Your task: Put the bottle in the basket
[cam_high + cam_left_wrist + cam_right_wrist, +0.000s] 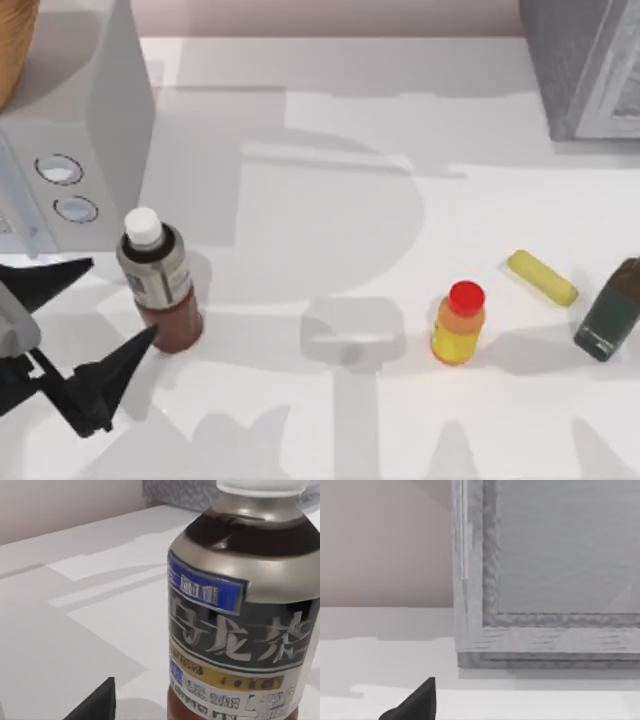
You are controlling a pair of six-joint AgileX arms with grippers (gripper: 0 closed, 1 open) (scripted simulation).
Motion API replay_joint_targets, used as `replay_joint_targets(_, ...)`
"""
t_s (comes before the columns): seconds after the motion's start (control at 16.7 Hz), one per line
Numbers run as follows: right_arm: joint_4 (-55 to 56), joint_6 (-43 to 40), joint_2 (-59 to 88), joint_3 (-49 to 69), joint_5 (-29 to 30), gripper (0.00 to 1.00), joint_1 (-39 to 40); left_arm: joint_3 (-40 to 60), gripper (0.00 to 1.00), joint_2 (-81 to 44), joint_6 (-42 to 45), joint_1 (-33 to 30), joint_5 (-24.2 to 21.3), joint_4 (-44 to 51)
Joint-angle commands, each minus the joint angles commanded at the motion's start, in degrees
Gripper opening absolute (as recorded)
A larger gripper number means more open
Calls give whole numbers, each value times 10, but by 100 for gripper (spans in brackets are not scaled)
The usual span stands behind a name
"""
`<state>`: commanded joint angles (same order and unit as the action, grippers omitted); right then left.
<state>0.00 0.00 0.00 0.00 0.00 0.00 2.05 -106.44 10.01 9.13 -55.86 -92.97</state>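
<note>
The bottle, tall with a white cap, grey label and reddish-brown contents, stands upright on the white table at the left. My left gripper is open just left of it, its two dark fingers spread towards the bottle's sides, with nothing held. The left wrist view has the bottle very close, label facing the camera. The basket shows as an orange-brown curved edge in the far left corner. My right gripper is parked facing a grey cabinet.
A grey box with two round dials stands between the basket and the bottle. A small yellow-orange bottle, a yellow bar and a dark green bottle are at the right. The grey cabinet fills the far right corner.
</note>
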Motion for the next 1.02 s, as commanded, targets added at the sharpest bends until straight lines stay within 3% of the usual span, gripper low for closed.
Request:
replay_joint_targets(0.3, 0, 0, 0, 0, 0, 100, 0, 14, 100, -8, -7, -23, 22, 0)
replay_joint_targets(0.72, 0, 0, 0, 0, 0, 100, 0, 101, 100, -66, -38, -150, 147, 4)
replay_joint_targets(1.02, 0, 0, 0, 0, 0, 100, 0, 108, 100, -71, -40, -159, 156, 5)
